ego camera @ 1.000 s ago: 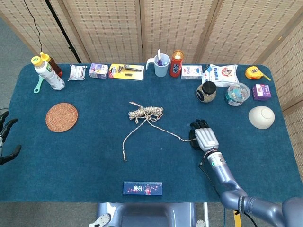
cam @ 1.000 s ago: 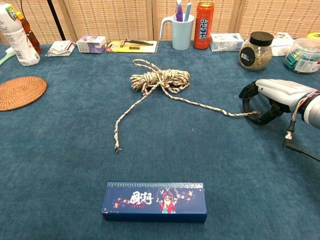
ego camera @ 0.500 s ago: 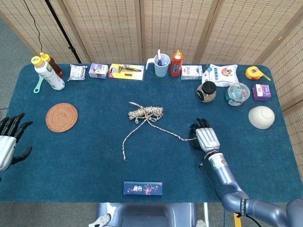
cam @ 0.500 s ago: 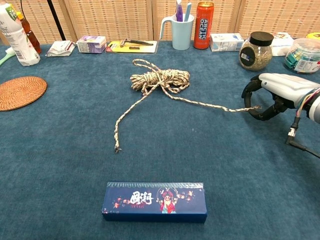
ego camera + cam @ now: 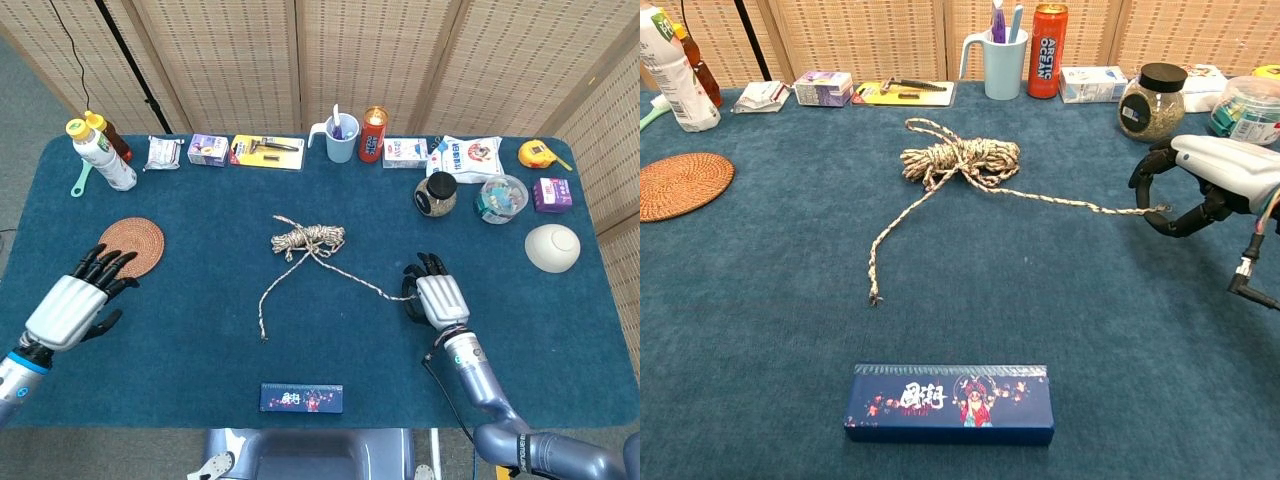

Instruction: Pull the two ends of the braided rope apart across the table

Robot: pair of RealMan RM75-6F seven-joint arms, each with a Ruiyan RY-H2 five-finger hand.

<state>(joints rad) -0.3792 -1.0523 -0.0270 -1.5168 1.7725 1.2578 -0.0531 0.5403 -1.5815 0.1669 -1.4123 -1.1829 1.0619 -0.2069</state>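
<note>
Braided rope: beige coil mid-table, two loose ends trailing apart.

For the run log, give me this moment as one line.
right hand: pinches rope end | left hand: open, near coaster | braided rope: mostly coiled

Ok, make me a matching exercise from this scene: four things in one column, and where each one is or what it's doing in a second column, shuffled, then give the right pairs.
Things
1. braided rope
2. woven coaster
3. right hand
4. dark blue box

Places or states
A. lies at the table's near edge, in front of the rope
B. pinches one rope end
C. bundled at the table's centre, with two ends trailing out
D. lies just beyond the fingertips of the left hand

Pairs: 1-C, 2-D, 3-B, 4-A
</note>
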